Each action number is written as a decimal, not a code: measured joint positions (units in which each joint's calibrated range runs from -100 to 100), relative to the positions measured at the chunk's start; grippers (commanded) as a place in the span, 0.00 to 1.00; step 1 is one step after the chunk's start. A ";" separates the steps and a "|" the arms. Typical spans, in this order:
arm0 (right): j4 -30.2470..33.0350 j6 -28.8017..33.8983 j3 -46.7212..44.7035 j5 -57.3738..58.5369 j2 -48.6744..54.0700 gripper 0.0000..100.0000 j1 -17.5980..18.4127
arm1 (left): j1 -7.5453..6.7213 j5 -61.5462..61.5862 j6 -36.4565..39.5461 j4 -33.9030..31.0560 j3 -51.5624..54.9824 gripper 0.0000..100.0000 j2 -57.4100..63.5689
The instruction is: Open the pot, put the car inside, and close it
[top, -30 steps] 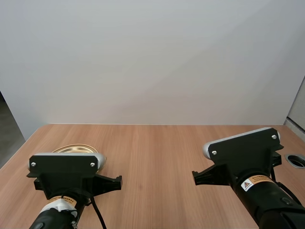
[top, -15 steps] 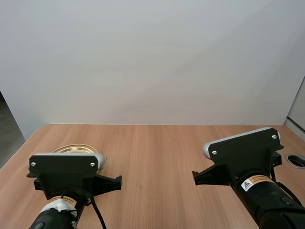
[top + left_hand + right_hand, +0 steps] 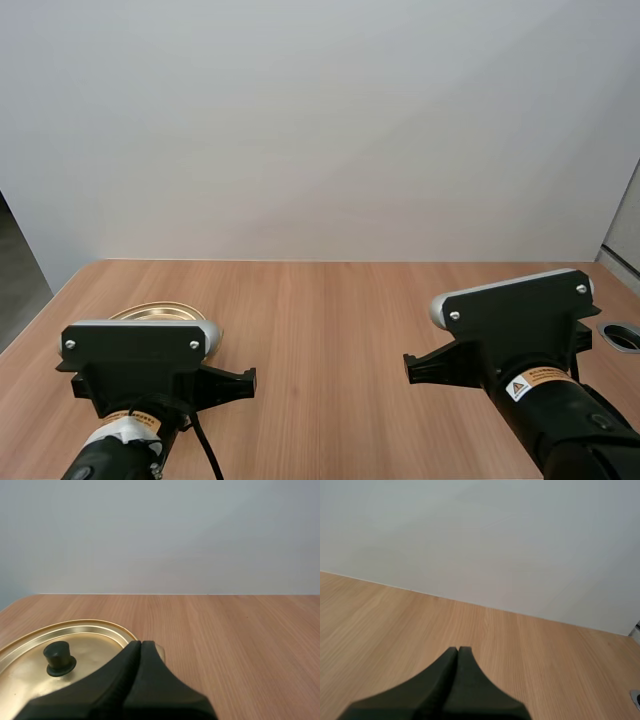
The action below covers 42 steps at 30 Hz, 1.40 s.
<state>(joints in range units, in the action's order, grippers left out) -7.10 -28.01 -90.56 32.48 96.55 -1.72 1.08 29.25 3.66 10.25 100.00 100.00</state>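
Table (image 3: 330,310): one, light brown wood, grain running from 6 o'clock to 12 o'clock.
Wall (image 3: 320,120): one, plain and pale, meeting the table's far edge at 12 o'clock.
Round hole with metal rim (image 3: 622,337): one, set into the tabletop at 3 o'clock by the edge, partly cut off.
Floor (image 3: 14,285): dark grey strip past the table's edge at 9 o'clock.

lid (image 3: 95,647) on pot | just ahead of left gripper (image 3: 141,643)

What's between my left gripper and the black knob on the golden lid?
Only bare golden metal lid separates left gripper and black knob, per the left wrist view.
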 measured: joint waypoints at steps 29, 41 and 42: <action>5.23 9.72 -9.44 -4.27 0.00 0.00 0.00 | 0.00 0.00 0.00 0.00 0.00 0.00 0.00; 5.23 9.72 -9.44 -4.27 0.00 0.00 0.00 | 0.00 0.00 0.00 0.00 0.00 0.00 0.00; 5.23 9.72 -9.44 -4.27 0.00 0.00 0.00 | 0.00 0.00 0.00 0.00 0.00 0.00 0.00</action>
<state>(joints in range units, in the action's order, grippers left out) -1.87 -18.28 -100.00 28.22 96.55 -1.72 1.08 29.25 3.66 10.25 100.00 100.00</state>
